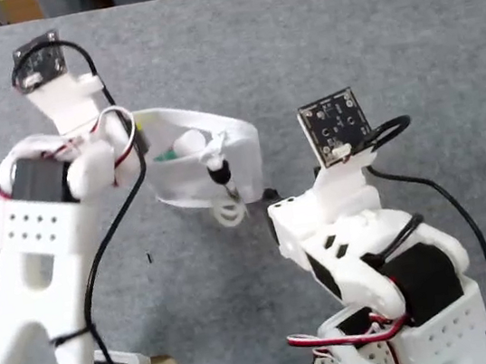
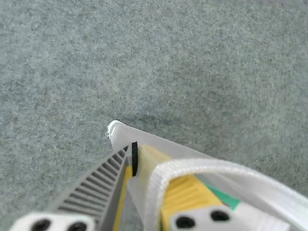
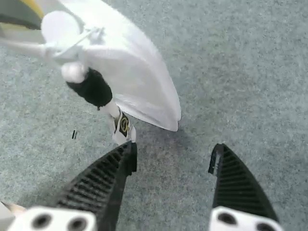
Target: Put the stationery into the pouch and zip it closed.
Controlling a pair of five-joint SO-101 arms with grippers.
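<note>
The white pouch [image 1: 237, 151] lies open on the grey mat between the two arms. A white rounded item [image 1: 188, 143] and a green item [image 1: 164, 156] show inside it. My left gripper [image 1: 132, 144] is shut on the pouch's end; in the left wrist view the pouch edge [image 2: 159, 147] is pinched at the left gripper [image 2: 131, 156], with the green item [image 2: 222, 196] behind. The black zipper pull [image 3: 92, 88] with a white ring tag [image 3: 123, 128] hangs at the pouch's near side. My right gripper [image 3: 173, 154] stands open just short of the pouch [image 3: 134, 72], touching nothing.
Grey mat [image 1: 405, 39] covers the table, with open room to the right and behind the pouch. A tiny black speck [image 1: 149, 257] lies in front of the pouch. The arm bases [image 1: 408, 304] stand along the front edge.
</note>
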